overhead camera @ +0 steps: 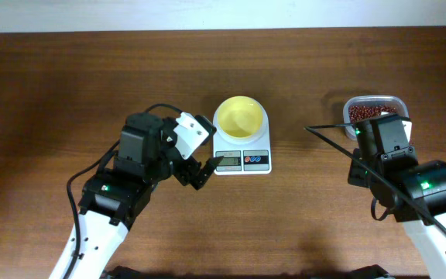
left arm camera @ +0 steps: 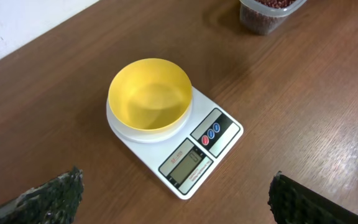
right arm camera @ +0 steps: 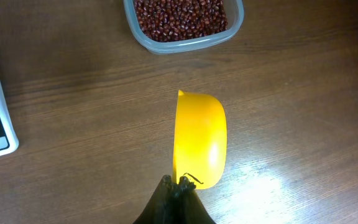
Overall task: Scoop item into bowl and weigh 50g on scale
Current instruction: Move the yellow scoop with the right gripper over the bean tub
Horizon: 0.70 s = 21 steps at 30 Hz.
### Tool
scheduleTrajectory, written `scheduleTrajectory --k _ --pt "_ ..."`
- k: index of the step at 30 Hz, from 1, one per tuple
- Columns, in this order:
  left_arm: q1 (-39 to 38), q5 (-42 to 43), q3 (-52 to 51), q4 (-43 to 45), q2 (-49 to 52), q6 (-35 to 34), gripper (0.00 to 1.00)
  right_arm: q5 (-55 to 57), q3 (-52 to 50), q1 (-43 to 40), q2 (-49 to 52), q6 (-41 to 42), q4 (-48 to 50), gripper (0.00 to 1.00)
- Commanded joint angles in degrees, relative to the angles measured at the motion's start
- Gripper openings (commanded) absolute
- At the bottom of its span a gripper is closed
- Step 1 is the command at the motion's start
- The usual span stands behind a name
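The tabletop [overhead camera: 68, 77] is dark wood-grain, smooth with a soft sheen. The bowl [left arm camera: 149, 99] and scoop [right arm camera: 199, 140] are smooth yellow plastic, the scoop glossy. The scale [left arm camera: 145, 148] is glossy white plastic, the container [right arm camera: 166, 45] clear plastic, and the beans [right arm camera: 179, 15] faintly shiny.

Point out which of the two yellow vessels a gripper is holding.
The scoop, clamped at its end in the shut right gripper, near the bean tub. The bowl sits empty on the scale, untouched.

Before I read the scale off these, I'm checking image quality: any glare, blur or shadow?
Right wrist: bright glare on the table beside the yellow scoop, otherwise sharp. Left wrist: even light, left claw fingers dark at the bottom corners. Overhead: scale display too small to read.
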Motion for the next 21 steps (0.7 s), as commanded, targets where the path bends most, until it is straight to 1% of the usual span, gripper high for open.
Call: scheduleTrajectory --k 1,7,9,11,13,16,17,19,21 --pt "0.28 1.27 -0.35 0.17 0.09 -3.67 0.99 -0.07 1.03 0.31 -0.17 0.24 0.83 0.04" --pt "0.31 1.25 -0.35 -0.11 0.24 -3.65 0.99 0.17 1.03 0.28 -0.17 0.24 3.28 0.04" --pt "0.31 0.37 -0.35 -0.11 0.24 -3.63 0.99 1.75 1.03 -0.46 -0.11 0.15 7.76 0.04" --pt "0.31 0.37 -0.35 -0.11 0.24 -3.63 0.99 -0.44 1.03 -3.69 0.33 -3.3 13.42 0.04" --pt "0.31 0.37 -0.35 -0.11 0.24 -3.63 0.99 -6.12 1.03 -9.97 1.46 -6.56 17.57 0.04" --pt "0.31 0.37 -0.35 -0.11 0.24 -3.63 0.99 -18.71 1.42 -21.68 4.48 -11.85 21.62 0.04" --pt "0.28 0.37 -0.35 -0.11 0.24 -3.63 0.99 -26.51 2.58 -27.85 7.17 -15.17 22.77 0.04" --pt "0.31 0.37 -0.35 -0.11 0.24 -3.63 0.99 -35.3 5.11 -34.75 12.09 -19.19 23.37 0.04" --pt "0.31 0.37 -0.35 -0.11 0.24 -3.63 0.99 -40.96 7.61 -38.82 17.16 -22.08 23.34 0.04"
